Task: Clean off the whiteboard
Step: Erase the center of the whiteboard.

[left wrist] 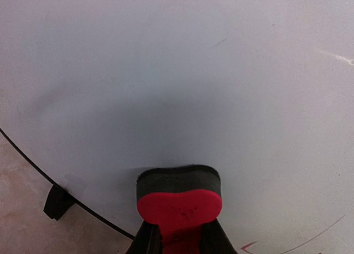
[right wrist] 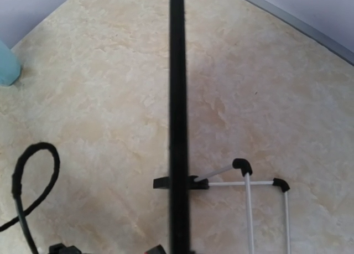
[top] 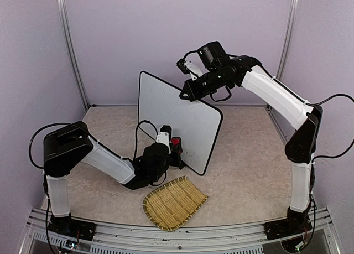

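Item: whiteboard (top: 166,107), standing upright near the middle of the table (top: 249,171), on edge and angled toward the left arm.
Right tool (top: 188,92): pressed together on the board's top rim and steadying it. The wrist view looks straight down the black edge.
Left tool (top: 177,148): pinching a red eraser (left wrist: 180,204), whose dark felt face lies flat against the lower part of the board.
Surface condition: mostly clean. Faint red strokes (left wrist: 310,244) remain at the lower right, and there is a small dark tick higher up.
Adjacent: straw mat (top: 174,203) on the table, just in front of the board. One black foot (left wrist: 57,202) shows at the board's lower rim.
Stage, as judged: wiping under way, residue left.
Risk 1: a hard push from the eraser could tip or slide the board, since it is held only at the top rim.
Risk 2: a sideways stroke could twist the rim out of the right tool's narrow grip.
Risk 3: the eraser could rotate in the left tool, lift its felt off the board and skip the red strokes.
Risk 4: a low sweep could snag the foot.
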You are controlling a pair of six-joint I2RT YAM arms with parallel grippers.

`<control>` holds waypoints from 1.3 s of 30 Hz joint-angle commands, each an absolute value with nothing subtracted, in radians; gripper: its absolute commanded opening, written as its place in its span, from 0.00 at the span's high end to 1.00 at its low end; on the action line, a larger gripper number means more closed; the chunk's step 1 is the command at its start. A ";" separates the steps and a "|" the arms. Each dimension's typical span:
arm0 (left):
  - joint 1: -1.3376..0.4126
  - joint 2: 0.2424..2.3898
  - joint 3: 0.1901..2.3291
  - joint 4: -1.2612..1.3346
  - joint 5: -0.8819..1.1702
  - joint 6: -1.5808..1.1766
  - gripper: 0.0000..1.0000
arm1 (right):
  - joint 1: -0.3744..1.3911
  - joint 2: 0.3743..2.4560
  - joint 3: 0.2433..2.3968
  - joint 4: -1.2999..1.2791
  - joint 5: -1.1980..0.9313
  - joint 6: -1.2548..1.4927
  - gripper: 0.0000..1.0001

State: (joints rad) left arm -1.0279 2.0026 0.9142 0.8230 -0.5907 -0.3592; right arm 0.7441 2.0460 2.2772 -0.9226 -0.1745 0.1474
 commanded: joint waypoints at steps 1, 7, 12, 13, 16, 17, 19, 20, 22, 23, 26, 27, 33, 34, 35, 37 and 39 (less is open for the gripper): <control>-1.042 2.069 0.958 0.778 -0.548 -0.359 0.80 | 0.790 2.113 2.254 -1.054 -0.254 0.147 1.00; -1.083 2.057 0.979 0.764 -0.544 -0.363 0.80 | 0.790 2.117 2.255 -1.053 -0.258 0.148 1.00; -1.110 2.050 0.997 0.767 -0.526 -0.406 0.80 | 0.789 2.117 2.252 -1.053 -0.260 0.149 1.00; -1.118 2.047 1.001 0.771 -0.527 -0.405 0.80 | 0.790 2.117 2.251 -1.053 -0.260 0.148 1.00; -1.137 2.040 1.002 0.793 -0.523 -0.403 0.80 | 0.790 2.115 2.249 -1.052 -0.259 0.147 1.00; -1.139 2.038 1.003 0.797 -0.518 -0.406 0.80 | 0.790 2.116 2.247 -1.053 -0.258 0.146 1.00; -1.141 2.032 0.999 0.811 -0.503 -0.416 0.80 | 0.788 2.117 2.250 -1.052 -0.259 0.147 1.00; -1.141 2.030 0.996 0.819 -0.495 -0.419 0.80 | 0.788 2.118 2.249 -1.052 -0.261 0.147 1.00; -1.141 2.028 0.990 0.843 -0.472 -0.418 0.80 | 0.789 2.119 2.247 -1.053 -0.262 0.146 1.00; -1.140 2.028 0.986 0.860 -0.459 -0.415 0.80 | 0.789 2.118 2.246 -1.053 -0.263 0.147 1.00; -1.140 2.026 0.970 0.922 -0.420 -0.408 0.80 | 0.788 2.117 2.246 -1.053 -0.262 0.147 1.00; -1.141 2.022 0.953 0.964 -0.395 -0.402 0.80 | 0.788 2.117 2.246 -1.052 -0.262 0.147 1.00; -1.135 2.013 0.913 1.035 -0.377 -0.389 0.79 | 0.788 2.117 2.243 -1.053 -0.261 0.146 1.00; -1.131 2.011 0.910 1.020 -0.394 -0.390 0.79 | 0.788 2.118 2.242 -1.052 -0.261 0.145 1.00; -1.127 2.006 0.908 1.000 -0.419 -0.394 0.79 | 0.788 2.118 2.240 -1.053 -0.261 0.146 1.00; -1.116 1.993 0.909 0.926 -0.491 -0.406 0.80 | 0.788 2.118 2.240 -1.053 -0.262 0.146 1.00; -1.101 1.981 0.906 0.859 -0.562 -0.424 0.80 | 0.788 2.118 2.239 -1.054 -0.263 0.146 1.00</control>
State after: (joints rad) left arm -1.1313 2.0163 0.9077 0.9417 -0.4541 -0.4061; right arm 0.7467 2.0476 2.2829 -0.9398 -0.2165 0.1474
